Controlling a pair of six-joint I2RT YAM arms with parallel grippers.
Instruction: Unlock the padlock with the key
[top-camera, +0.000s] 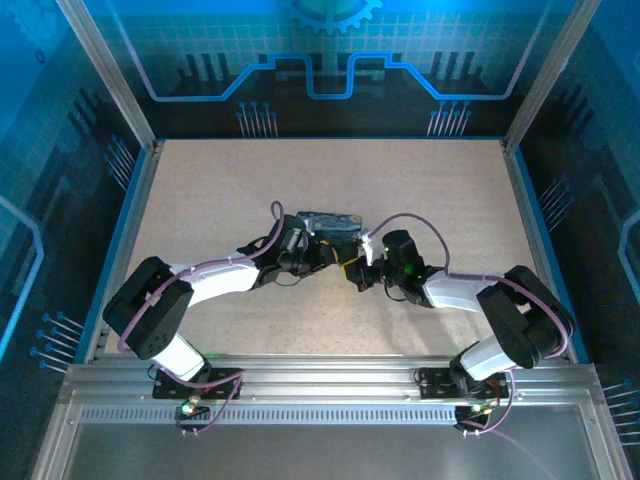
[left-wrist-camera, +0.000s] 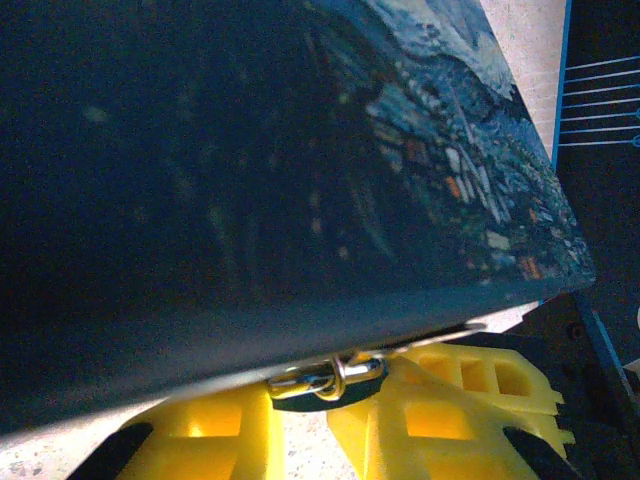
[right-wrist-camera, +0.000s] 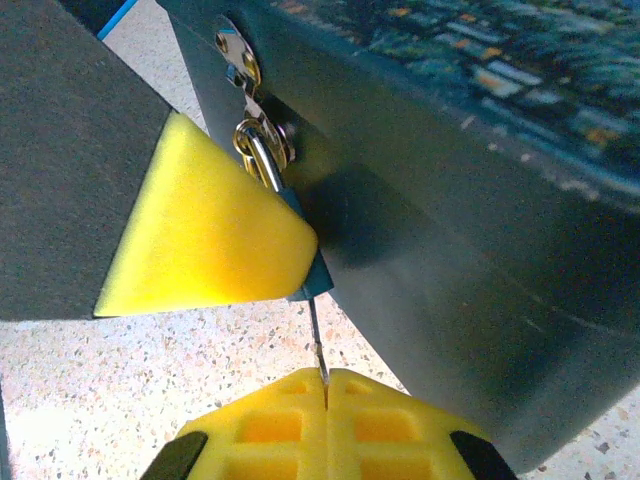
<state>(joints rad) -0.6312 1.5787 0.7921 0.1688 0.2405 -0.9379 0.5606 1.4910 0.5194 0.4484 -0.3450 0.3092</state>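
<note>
Left gripper (left-wrist-camera: 318, 412) narrow on the small bluish-dark metal padlock (right-wrist-camera: 314, 278) at the hasp (right-wrist-camera: 236, 56) of the rectangular blue printed tin (right-wrist-camera: 450, 200). We brace it so the right gripper (right-wrist-camera: 325, 385), pinched on the thin dark metal key (right-wrist-camera: 316, 335) beneath, can work the keyhole.

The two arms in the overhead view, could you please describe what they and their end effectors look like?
Both the left arm and the right arm have white links between bulky black joints, with purple cables looping along them. A green light glows near the right wrist. The left end effector and right end effector carry bright yellow fingers with moulded square recesses.
</note>
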